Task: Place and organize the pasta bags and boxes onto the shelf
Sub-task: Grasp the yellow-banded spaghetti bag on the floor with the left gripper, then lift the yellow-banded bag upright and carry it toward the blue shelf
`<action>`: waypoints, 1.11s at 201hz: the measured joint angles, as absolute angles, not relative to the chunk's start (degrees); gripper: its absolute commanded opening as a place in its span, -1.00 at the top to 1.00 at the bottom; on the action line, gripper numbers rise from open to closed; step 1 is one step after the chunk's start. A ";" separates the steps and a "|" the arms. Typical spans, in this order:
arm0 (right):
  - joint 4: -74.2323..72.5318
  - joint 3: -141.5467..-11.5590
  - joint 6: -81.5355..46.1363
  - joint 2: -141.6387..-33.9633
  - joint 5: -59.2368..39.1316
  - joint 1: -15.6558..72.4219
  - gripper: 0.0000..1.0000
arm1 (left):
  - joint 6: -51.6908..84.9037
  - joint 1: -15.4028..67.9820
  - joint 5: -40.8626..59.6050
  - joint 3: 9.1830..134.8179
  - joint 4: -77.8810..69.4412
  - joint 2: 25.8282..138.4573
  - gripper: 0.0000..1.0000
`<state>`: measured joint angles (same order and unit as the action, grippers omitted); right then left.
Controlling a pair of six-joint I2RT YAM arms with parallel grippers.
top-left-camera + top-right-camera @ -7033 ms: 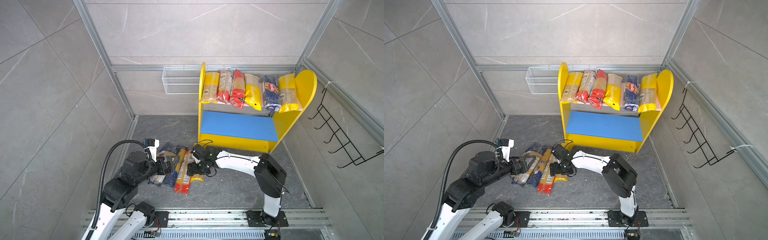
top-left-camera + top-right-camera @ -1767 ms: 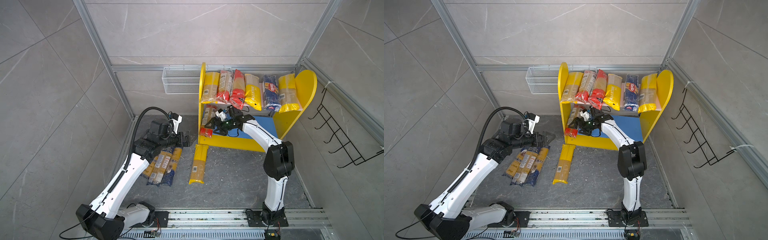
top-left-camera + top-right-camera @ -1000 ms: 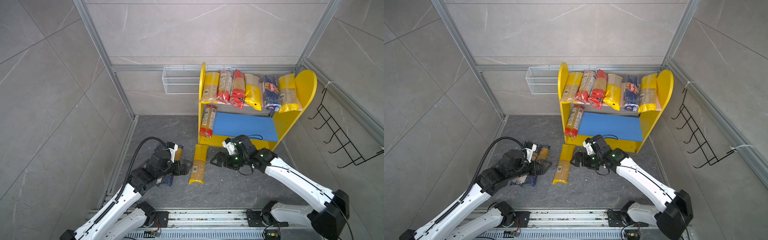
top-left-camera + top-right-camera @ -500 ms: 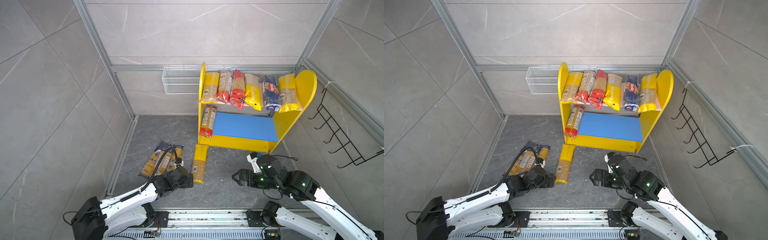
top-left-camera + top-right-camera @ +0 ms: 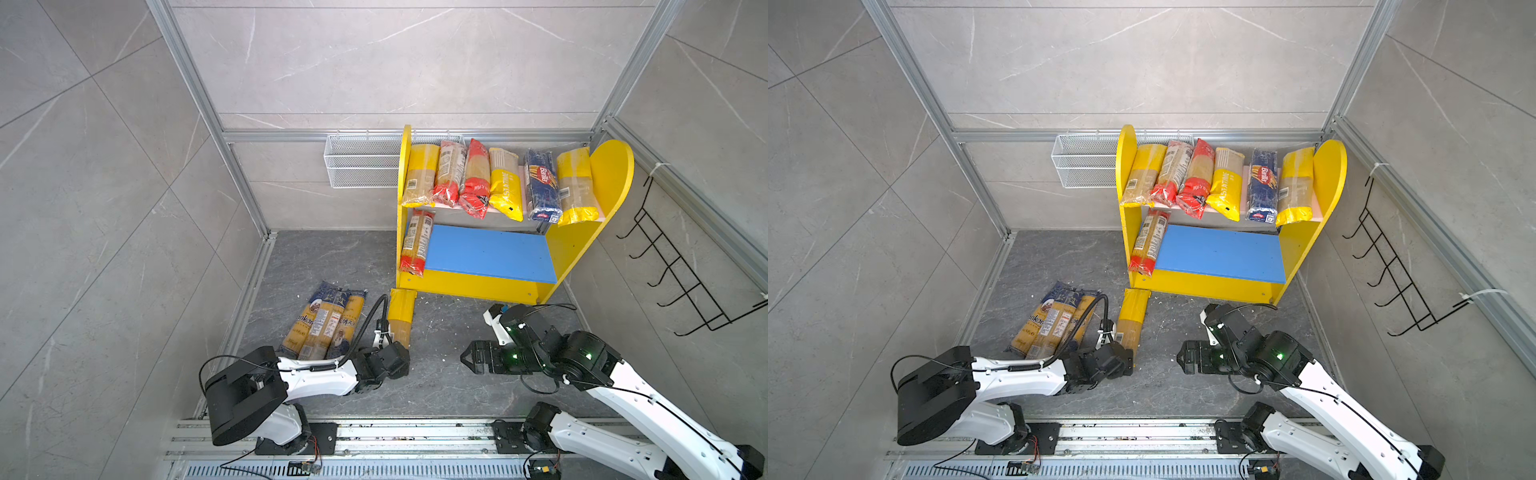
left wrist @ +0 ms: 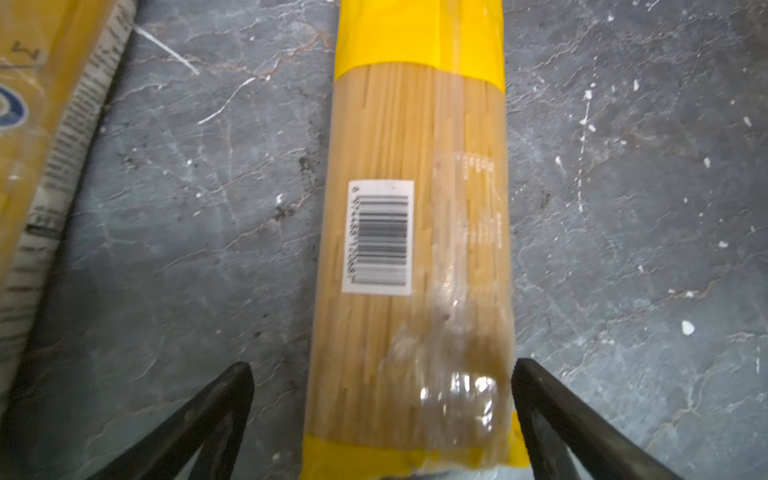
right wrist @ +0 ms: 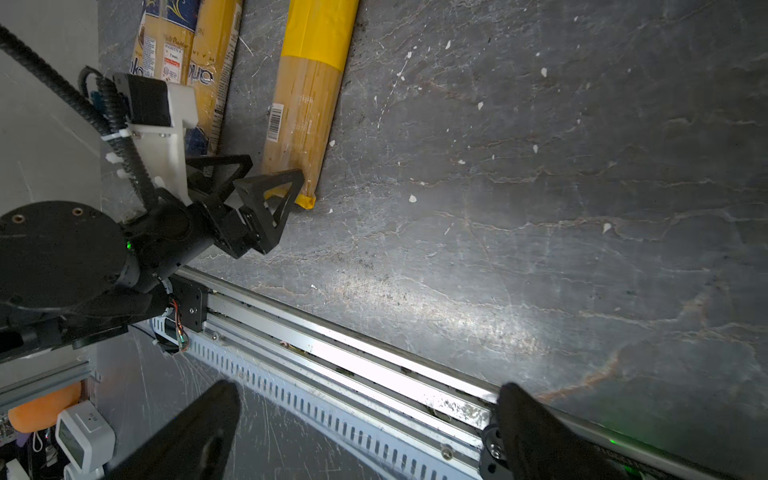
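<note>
Eleven spaghetti packets show in both top views. Three packets [image 5: 326, 322] lie side by side on the dark surface [image 5: 328, 257] at lower left of centre. One yellow packet [image 5: 401, 318] lies alone just right of them. One red packet [image 5: 414, 243] lies at the left edge of the blue board [image 5: 490, 253]. Six more fill the upper board of the shelf [image 5: 610, 174] from side panel to side panel.

There are two arms, one white wire basket [image 5: 359, 166] on the back wall and one black hook rack [image 5: 673, 266] on the right wall.

The trio's left side runs close to the metal rail [image 5: 249, 299] at the wall. The yellow packet's far end sits just beside the shelf's front left corner. Right of the red packet the blue board is bare, and bare surface separates the yellow packet from the right arm.

The left pincer [image 6: 382, 368] is spread wide and straddles the yellow packet's near end without gripping it. One finger [image 6: 540, 395] is close against the packet's edge and the other stands off.

The right pincer [image 5: 467, 358] is also wide and holds nothing, low at centre right and well apart from every packet.
</note>
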<state>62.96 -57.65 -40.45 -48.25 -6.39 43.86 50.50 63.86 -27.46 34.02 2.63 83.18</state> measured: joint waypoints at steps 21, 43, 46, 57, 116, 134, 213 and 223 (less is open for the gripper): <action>63.77 -57.65 -40.25 -46.87 -6.15 43.86 -0.99 | 50.59 64.16 -27.53 34.96 1.21 85.58 -0.99; 64.53 -57.65 -40.25 -46.33 -5.82 43.86 -0.99 | 50.57 64.58 -27.68 36.03 -0.21 88.55 -1.00; 64.64 -57.65 -40.25 -46.33 -5.76 43.86 -1.00 | 50.61 64.64 -27.90 36.16 -0.40 88.82 -0.99; 64.99 -57.65 -40.25 -46.41 -5.54 43.86 -0.99 | 50.63 64.73 -28.14 36.53 -1.39 89.80 -1.00; 66.89 -57.89 -40.25 -47.24 -5.06 43.86 -1.00 | 52.36 66.43 -29.98 36.51 -5.85 92.27 -0.15; 67.59 -58.39 -40.25 -47.42 -4.69 43.86 -0.99 | 53.12 67.53 -30.00 36.53 -6.04 92.36 0.23; 67.92 -59.24 -40.25 -49.12 -4.69 43.86 -0.99 | 53.67 74.91 -31.44 35.27 -4.75 88.66 1.00; 67.88 -59.44 -40.27 -49.15 -4.71 43.86 -0.99 | 53.52 75.81 -31.59 34.09 -3.95 86.98 1.00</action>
<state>67.88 -59.44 -40.27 -49.15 -4.71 43.86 53.52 75.81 -31.59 34.09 -3.95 86.98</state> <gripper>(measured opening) 0.997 0.272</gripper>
